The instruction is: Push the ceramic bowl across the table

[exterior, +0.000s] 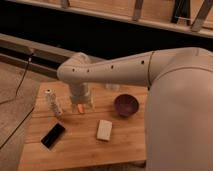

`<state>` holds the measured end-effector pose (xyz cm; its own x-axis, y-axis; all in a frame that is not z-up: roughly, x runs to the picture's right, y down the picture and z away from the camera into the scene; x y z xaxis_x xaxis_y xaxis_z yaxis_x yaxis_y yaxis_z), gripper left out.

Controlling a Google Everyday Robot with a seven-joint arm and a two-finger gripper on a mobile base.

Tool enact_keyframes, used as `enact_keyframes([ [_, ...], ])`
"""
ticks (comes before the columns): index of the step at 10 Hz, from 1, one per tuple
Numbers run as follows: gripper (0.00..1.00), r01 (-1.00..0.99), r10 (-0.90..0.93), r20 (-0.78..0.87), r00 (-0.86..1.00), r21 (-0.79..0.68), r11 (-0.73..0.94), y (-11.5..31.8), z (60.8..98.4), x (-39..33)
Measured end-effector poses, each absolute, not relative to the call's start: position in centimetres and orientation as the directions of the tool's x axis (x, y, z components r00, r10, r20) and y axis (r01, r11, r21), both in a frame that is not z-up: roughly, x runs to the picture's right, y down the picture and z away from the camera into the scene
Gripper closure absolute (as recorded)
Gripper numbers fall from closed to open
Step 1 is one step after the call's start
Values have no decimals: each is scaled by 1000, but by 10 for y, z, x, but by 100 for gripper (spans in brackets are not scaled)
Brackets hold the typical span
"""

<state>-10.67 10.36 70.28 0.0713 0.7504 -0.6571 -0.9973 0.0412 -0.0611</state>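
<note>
The ceramic bowl, small, round and dark maroon, sits on the light-brown slatted table at its right side, next to my arm. My gripper hangs from the white arm over the table's middle, left of the bowl and apart from it by about a bowl's width. An orange object shows just below the gripper.
A pale sponge block lies in front of the bowl. A black phone lies at the front left. A small clear bottle stands at the left. A whitish cup is half hidden behind the arm. My white arm covers the table's right edge.
</note>
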Motion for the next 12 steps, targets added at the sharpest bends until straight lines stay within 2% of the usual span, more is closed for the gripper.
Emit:
enact_keyframes([
  [4, 35, -996, 725, -682, 94, -66, 67, 106, 716, -104],
  [9, 35, -992, 694, -710, 119, -112, 56, 106, 792, -88],
  [12, 35, -994, 694, -716, 82, -105, 9, 104, 837, -53],
])
